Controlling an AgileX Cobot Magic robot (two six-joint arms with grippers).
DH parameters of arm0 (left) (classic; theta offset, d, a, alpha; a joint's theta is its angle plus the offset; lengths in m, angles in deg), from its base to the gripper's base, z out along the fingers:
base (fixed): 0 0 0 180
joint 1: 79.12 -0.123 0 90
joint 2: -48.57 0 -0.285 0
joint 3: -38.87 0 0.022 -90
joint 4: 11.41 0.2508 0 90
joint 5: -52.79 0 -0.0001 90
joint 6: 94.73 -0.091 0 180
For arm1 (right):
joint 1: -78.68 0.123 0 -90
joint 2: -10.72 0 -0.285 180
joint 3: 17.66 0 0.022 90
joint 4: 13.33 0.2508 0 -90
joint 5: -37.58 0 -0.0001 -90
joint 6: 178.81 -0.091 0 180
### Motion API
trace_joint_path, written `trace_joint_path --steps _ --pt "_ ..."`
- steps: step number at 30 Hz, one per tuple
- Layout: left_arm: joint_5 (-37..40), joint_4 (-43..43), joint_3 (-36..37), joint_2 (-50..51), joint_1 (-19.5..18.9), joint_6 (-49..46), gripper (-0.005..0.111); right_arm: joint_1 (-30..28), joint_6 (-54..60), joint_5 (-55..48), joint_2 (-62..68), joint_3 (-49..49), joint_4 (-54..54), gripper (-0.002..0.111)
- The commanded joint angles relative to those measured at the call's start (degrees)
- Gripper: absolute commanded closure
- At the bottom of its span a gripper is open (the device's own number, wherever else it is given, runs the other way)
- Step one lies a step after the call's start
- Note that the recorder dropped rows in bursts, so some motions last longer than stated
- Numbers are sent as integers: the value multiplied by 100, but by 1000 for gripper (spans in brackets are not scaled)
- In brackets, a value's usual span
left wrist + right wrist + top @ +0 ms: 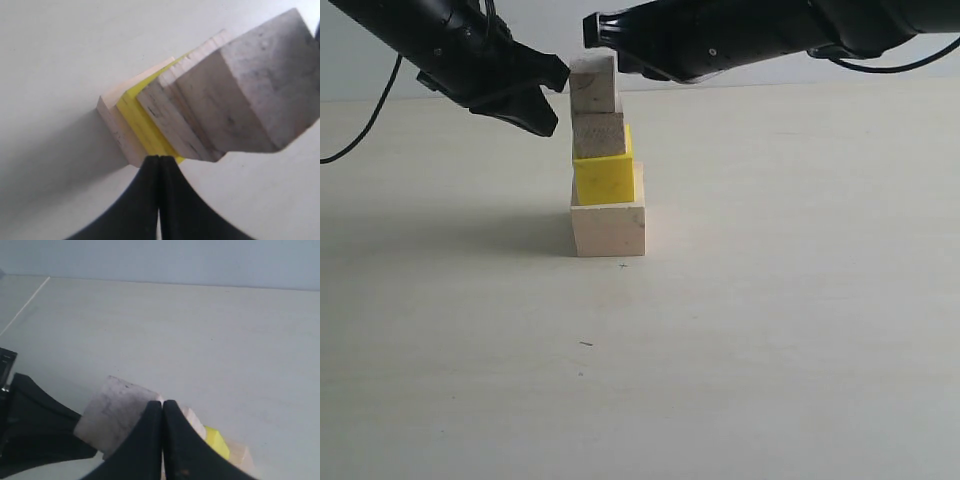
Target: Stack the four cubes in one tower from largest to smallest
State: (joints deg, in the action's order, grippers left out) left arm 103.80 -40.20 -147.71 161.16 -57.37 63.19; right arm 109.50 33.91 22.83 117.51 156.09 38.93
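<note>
Where the left arm reaches in: the left gripper (558, 80) slants down from the upper left, level with the top of the tower (605, 160), and there's nothing in its grasp.
Left jaws: pressed tight together. The left wrist view shows the two black fingers (145, 200) meeting in a single seam, with no gap.
Left contact: its tip sits right at the left face of the smallest cube (593, 83). Whether it touches or is just off, the views do not settle.
Tower: standing in the middle of the table (770, 350), four cubes high and upright.
Largest cube (608, 230): pale wood, at the bottom, flat on the table.
Yellow cube (605, 180): second up, resting on the largest and set a little toward its left side.
Third cube (598, 135): layered-grain wood, sitting on the yellow one.
Top of the stack: the smallest cube, pale wood, rests on the third cube, and here it is with a gripper tip on either side.
Right gripper (592, 30): reaches in from the upper right, its tip at the top edge of the smallest cube.
Right jaws: closed flat against each other and holding nothing, as the right wrist view shows plainly.
Right contact: the tip is just over the cube's top, but whether they touch cannot be told.
</note>
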Motion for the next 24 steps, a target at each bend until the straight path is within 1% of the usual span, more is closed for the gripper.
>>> trace_joint_path --steps 1,4,13,18,21,24 --pt "102 -41 16 -13 -13 -18 107 -18 -3 -169 56 200 12 108" --pt "144 -30 16 -13 -13 -18 107 -18 -189 -179 170 200 -47 108" --pt "132 4 16 -13 -13 -18 107 -18 -189 -35 244 200 -43 108" --pt "99 14 16 -13 -13 -41 107 -18 -189 -79 -26 200 -43 108" --pt "23 14 16 -13 -13 -41 107 -18 -231 11 -159 200 -362 108" --pt "-3 14 16 -13 -13 -89 107 -157 -902 47 -105 200 -975 108"
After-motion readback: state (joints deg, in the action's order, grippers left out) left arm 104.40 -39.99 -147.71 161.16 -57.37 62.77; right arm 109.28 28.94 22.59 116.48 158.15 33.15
